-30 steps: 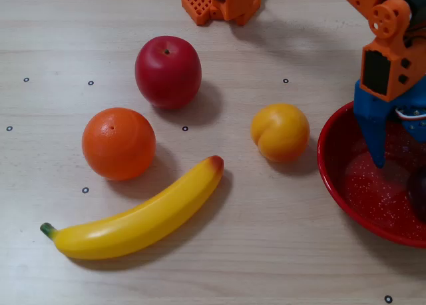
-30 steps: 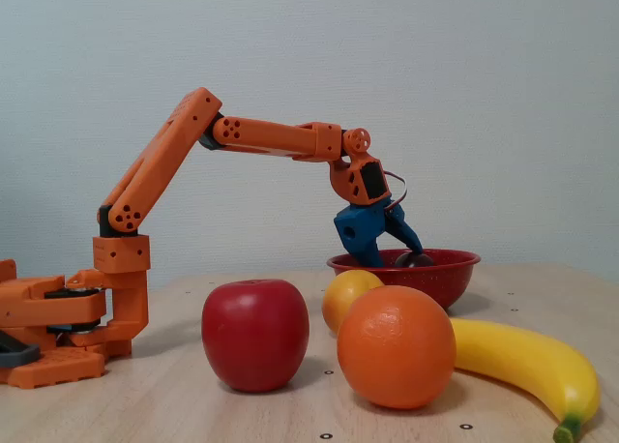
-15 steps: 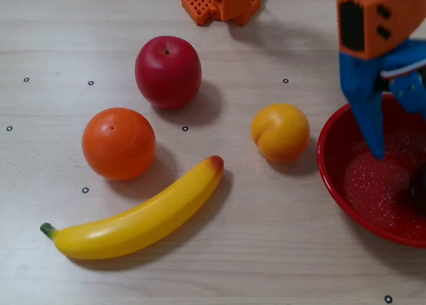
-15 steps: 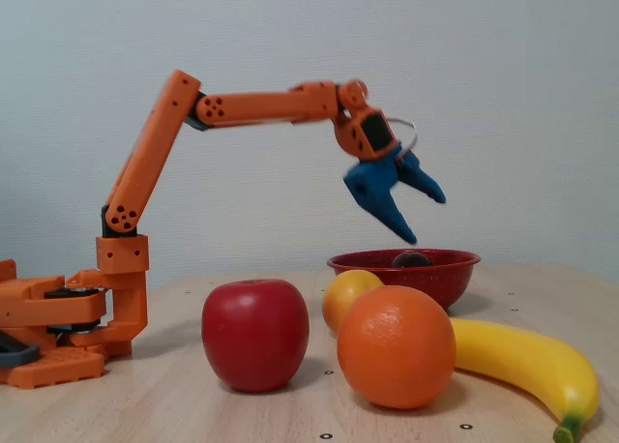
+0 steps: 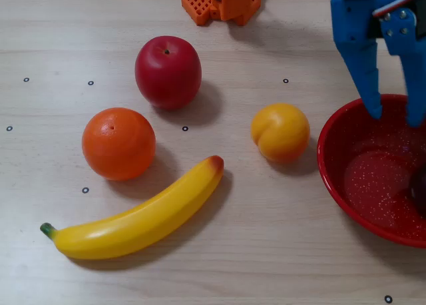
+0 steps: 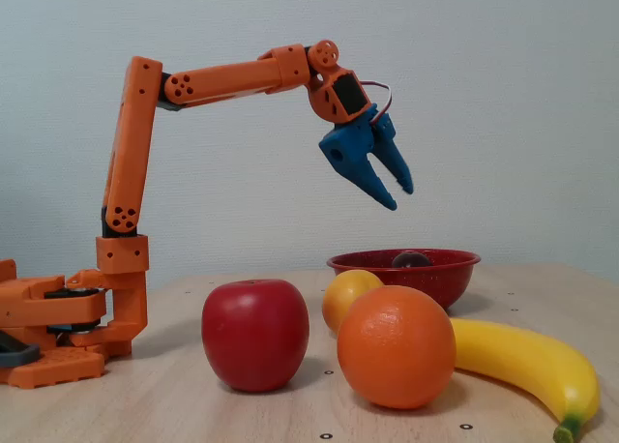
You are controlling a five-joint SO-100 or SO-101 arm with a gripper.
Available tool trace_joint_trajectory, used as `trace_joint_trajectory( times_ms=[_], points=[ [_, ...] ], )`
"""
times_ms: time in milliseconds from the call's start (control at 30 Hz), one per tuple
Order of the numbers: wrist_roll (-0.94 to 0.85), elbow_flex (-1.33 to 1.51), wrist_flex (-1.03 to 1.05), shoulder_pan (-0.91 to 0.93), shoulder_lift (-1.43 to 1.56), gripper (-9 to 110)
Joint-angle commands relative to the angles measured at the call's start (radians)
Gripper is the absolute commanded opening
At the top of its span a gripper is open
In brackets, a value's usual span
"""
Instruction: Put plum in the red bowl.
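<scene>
The red bowl (image 5: 331, 160) sits at the right edge of the overhead view and behind the fruit in the fixed view (image 6: 445, 275). The plum lies inside it as a dark shape cut off by the frame edge (image 5: 420, 193). Only its dark top shows over the rim in the fixed view (image 6: 412, 259). My blue gripper (image 5: 395, 117) hangs open and empty high above the bowl's far rim. In the fixed view the gripper (image 6: 399, 198) points down, well clear of the bowl.
A red apple (image 5: 168, 72), an orange (image 5: 118, 143), a yellow-orange peach (image 5: 280, 132) and a banana (image 5: 140, 215) lie on the wooden table left of the bowl. The orange arm base (image 5: 223, 2) stands at the far edge.
The gripper has lifted out of the bowl and drawn back toward the base, staying open. The plum has stayed in the bowl.
</scene>
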Motion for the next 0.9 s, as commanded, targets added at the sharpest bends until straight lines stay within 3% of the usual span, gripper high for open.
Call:
trace_joint_trajectory(
  times_ms=[0,133,433,867],
  points=[
    [-0.018,-0.021,0.009,0.015,0.172,7],
    [-0.018,0.003,0.029,0.020,0.210,0],
    [-0.014,0.109,0.012,0.061,0.331,0],
    [0.026,0.508,-0.012,0.147,0.710,0]
  ],
)
